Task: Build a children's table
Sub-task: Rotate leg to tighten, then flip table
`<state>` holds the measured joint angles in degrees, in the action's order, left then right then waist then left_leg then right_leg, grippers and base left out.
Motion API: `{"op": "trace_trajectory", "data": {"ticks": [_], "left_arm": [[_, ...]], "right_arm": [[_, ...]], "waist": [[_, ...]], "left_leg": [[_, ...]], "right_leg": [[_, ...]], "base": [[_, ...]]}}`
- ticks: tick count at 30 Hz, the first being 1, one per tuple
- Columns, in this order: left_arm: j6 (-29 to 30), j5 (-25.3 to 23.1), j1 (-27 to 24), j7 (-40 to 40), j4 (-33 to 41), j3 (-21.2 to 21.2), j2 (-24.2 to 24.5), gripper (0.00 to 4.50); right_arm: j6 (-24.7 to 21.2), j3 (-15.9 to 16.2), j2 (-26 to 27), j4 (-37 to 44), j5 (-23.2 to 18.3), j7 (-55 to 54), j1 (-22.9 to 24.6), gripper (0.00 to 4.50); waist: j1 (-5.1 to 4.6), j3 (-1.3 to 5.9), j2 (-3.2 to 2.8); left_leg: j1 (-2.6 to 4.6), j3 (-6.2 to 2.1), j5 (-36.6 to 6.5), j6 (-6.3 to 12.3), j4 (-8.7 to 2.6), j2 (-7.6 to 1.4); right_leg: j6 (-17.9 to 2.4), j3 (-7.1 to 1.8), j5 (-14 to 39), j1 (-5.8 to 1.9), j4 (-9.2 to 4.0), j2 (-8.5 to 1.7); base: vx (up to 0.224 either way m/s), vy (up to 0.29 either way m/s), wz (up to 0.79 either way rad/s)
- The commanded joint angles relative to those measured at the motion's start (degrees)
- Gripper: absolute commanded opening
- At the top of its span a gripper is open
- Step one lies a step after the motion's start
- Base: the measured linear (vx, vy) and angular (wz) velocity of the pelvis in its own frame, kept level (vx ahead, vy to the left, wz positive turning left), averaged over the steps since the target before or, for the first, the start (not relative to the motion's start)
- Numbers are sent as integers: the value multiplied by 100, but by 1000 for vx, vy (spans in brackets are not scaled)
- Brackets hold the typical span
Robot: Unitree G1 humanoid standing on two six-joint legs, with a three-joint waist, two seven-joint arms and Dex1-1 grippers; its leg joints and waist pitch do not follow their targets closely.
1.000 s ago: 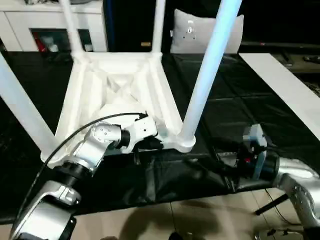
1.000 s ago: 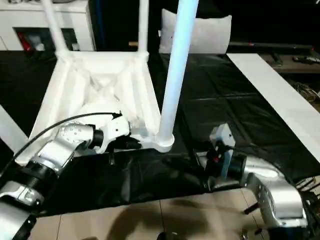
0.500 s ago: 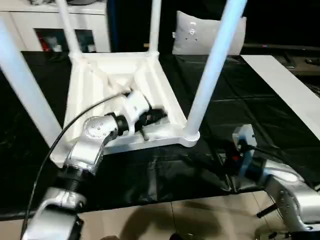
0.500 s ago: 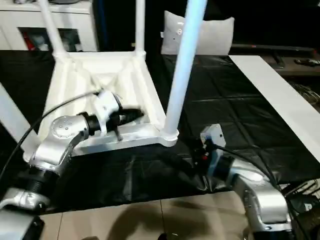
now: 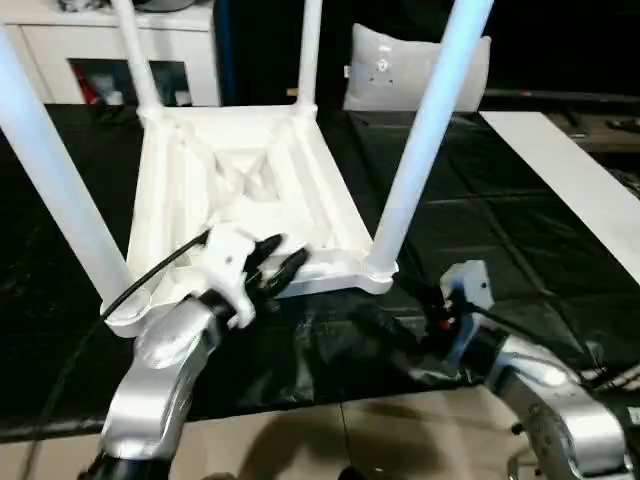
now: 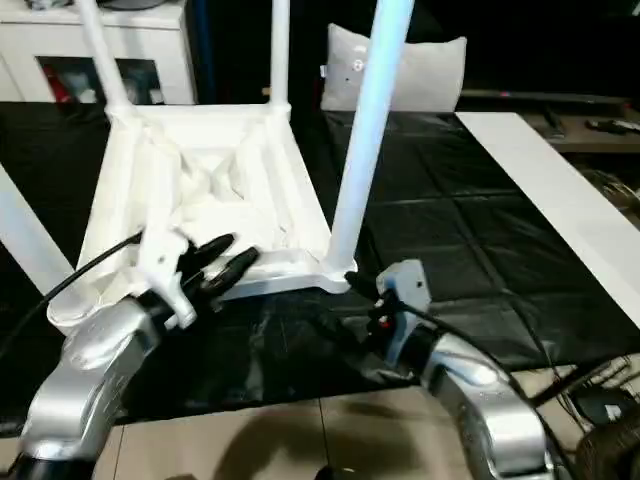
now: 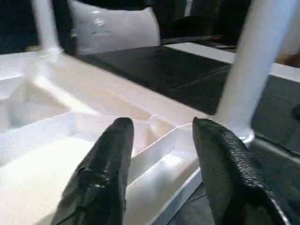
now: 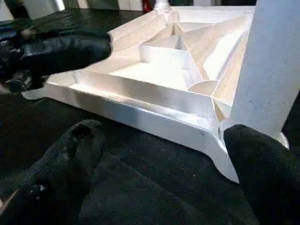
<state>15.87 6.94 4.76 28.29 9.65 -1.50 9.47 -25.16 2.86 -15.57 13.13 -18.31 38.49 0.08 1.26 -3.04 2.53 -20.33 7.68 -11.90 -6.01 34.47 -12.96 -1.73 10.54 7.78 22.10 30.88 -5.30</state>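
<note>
The children's table (image 5: 250, 190) was seen lying upside down on the black-covered counter (image 5: 520, 230), its ribbed underside turned up and all four white legs already seated in the corner sockets and standing upward. Compared with a second earlier, the left gripper (image 5: 278, 268) had been drawn off the near rim of the tabletop: its jaws, previously pinched shut against that rim, were now found partly parted and holding nothing, poised just above the near edge beside the near right leg (image 5: 415, 150). The tabletop itself appeared to have been shifted slightly on the counter in the meantime. The right gripper (image 8: 164, 154) was kept low, close before the near right corner socket, with its jaws spread wide and empty. From this it was judged that the assembly itself was finished and the grip released, so that only turning the table upright seemed to be left. No real containers were involved; the ribbed cells of the underside were seen to be empty. A white cabinet (image 5: 110, 50) and a grey cushion (image 5: 400, 60) were noted behind the counter.
</note>
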Motion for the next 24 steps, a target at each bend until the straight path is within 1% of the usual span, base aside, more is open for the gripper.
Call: {"op": "trace_trajectory", "data": {"ticks": [1, 2, 3, 4, 5, 6, 7, 8, 9, 10, 11, 12, 13, 14, 15, 16, 17, 18, 19, 20, 21, 22, 23, 24], "left_arm": [[64, -45, -16, -125, 182, -3, -28, 253], [73, -38, -32, -130, 214, -6, -20, 253], [163, -34, -59, -155, 257, -8, -8, 274], [319, -10, -111, -208, 328, 8, -5, 284], [613, 72, -235, -329, 455, 83, -37, 284], [643, 91, -294, -348, 492, 100, -40, 295], [565, 77, -351, -364, 526, 90, -24, 305], [523, 66, -367, -364, 533, 85, -17, 316], [451, 53, -426, -405, 553, 104, -22, 325], [419, 48, -477, -429, 569, 120, -11, 325], [408, 51, -493, -431, 574, 127, -8, 331], [322, 68, -533, -433, 580, 155, -11, 339], [239, 91, -569, -429, 589, 176, -10, 350], [209, 113, -590, -433, 611, 189, -8, 360], [271, 132, -670, -440, 677, 227, 23, 365], [302, 125, -738, -474, 721, 263, 24, 368], [317, 118, -785, -498, 749, 289, 22, 372], [338, 125, -853, -549, 797, 311, 9, 382], [349, 136, -888, -558, 826, 315, 4, 382], [347, 140, -907, -560, 840, 317, 4, 403], [344, 147, -941, -565, 865, 321, 4, 408], [359, 140, -1005, -597, 915, 334, -2, 412], [366, 105, -1095, -649, 979, 345, 10, 412], [369, -16, -1204, -766, 1065, 352, 49, 433]], "right_arm": [[41, 17, -41, 96, 74, -94, 14, 450], [67, 32, -51, 96, 102, -103, 11, 450], [85, 45, -56, 88, 109, -95, 11, 450], [120, 64, -63, 62, 121, -86, 9, 450], [229, 86, -72, -33, 139, -62, -4, 450], [206, 47, -36, -90, 92, -93, -16, 450], [192, 24, -8, -142, 93, -146, -44, 450], [195, 24, -6, -159, 109, -162, -56, 450], [237, 45, -13, -229, 177, -190, -114, 450], [301, 68, -20, -280, 220, -185, -163, 450], [323, 75, -21, -296, 229, -180, -179, 450], [358, 73, -7, -341, 222, -167, -232, 450], [375, 73, 5, -370, 219, -169, -271, 450], [387, 79, 9, -390, 211, -177, -294, 450], [407, 111, 24, -455, 205, -200, -378, 450], [420, 130, 33, -482, 191, -188, -422, 450], [428, 142, 40, -499, 181, -177, -450, 450], [442, 151, 49, -514, 183, -167, -459, 450], [457, 156, 52, -521, 191, -164, -455, 450], [463, 158, 55, -526, 195, -163, -454, 450], [476, 160, 61, -536, 201, -162, -453, 450], [508, 158, 82, -572, 225, -186, -468, 450], [577, 144, 121, -650, 283, -266, -506, 450], [728, 91, 198, -798, 389, -460, -589, 450]], "waist": [[-43, 207, -170], [-45, 210, -273], [-163, 178, -243], [-152, 130, -263], [-131, 107, -207], [-156, 156, 5], [107, 55, 118], [207, 176, 234], [469, 317, 269], [598, 351, 310], [641, 333, 247], [641, 301, 155], [615, 307, 111], [512, 312, -25], [400, 364, -77], [325, 338, -73], [307, 314, -71], [273, 239, -26], [227, 192, -16], [202, 159, -17], [154, 133, 18], [99, 130, 36], [77, 145, 48], [29, 160, 60]], "left_leg": [[-253, -421, -3123, 85, -787, -258], [-242, -592, -3555, 42, -958, -416], [-100, -929, -4047, 141, -1125, -644], [-44, -1067, -4121, 311, -1178, -680], [-137, -967, -3986, 428, -1101, -539], [162, -375, -3154, 384, -486, -127], [256, 47, -1340, 440, 376, 465], [-7, 34, -678, 449, 380, 381], [-299, -72, -379, 635, 356, 267], [-380, -162, -437, 844, 452, 299], [-368, -240, -388, 877, 414, 270], [-296, -291, -36, 921, 190, 196], [-204, -244, 181, 955, -3, 140], [-48, -162, 429, 1111, -233, 14], [94, -319, 287, 1182, -309, -285], [85, -313, -23, 1122, -343, -349], [60, -283, -360, 1045, -381, -310], [68, -198, -1299, 744, -433, -212], [98, -172, -1989, 447, -432, -126], [118, -165, -2233, 343, -439, -96], [178, -167, -2483, 230, -412, -54], [187, -188, -2579, 196, -410, -39], [163, -206, -2551, 191, -421, -44], [90, -233, -2451, 197, -456, -67]], "right_leg": [[127, -34, 2808, -498, -272, -263], [-50, -127, 2235, -537, 7, -164], [-430, -286, 1292, -362, 429, -40], [-696, -387, 1379, -276, 657, 13], [-721, -515, 1449, -315, 654, -37], [-858, -812, 2440, -44, -31, -201], [-145, -909, 5153, 145, -663, -652], [441, -1136, 5832, -92, -618, -714], [1025, -1504, 5506, -376, -379, -921], [958, -1696, 4586, -430, -275, -1022], [620, -1701, 3995, -453, -247, -1080], [-270, -1469, 2818, -429, -186, -916], [-637, -1254, 2269, -367, -134, -704], [-955, -926, 1406, -204, 29, -249], [-948, -832, 1023, -203, 155, -211], [-966, -862, 757, -203, 140, -274], [-997, -874, 865, -243, 105, -312], [-969, -895, 1616, -253, -28, -358], [-754, -876, 2694, -264, -160, -407], [-601, -858, 3175, -237, -240, -413], [-296, -841, 3830, -193, -362, -438], [-109, -811, 4116, -188, -408, -436], [-74, -804, 4087, -218, -405, -448], [-69, -783, 3902, -267, -376, -453]], "base": [[-16, -5, 21], [-16, -38, 49], [5, -88, 61], [5, -88, 61], [38, -157, 71], [89, -183, 54], [89, -183, 54], [123, -150, 5], [65, -104, -4], [65, -104, -4], [15, -60, 11], [0, 0, 0], [0, 0, 0], [0, 0, 0], [-6, 55, -1], [-6, 55, -1], [-19, 61, -3], [-49, 51, -1], [-49, 51, -1], [0, 0, 0], [0, 0, 0], [0, 0, 0], [0, 0, 0], [0, 0, 0]]}}
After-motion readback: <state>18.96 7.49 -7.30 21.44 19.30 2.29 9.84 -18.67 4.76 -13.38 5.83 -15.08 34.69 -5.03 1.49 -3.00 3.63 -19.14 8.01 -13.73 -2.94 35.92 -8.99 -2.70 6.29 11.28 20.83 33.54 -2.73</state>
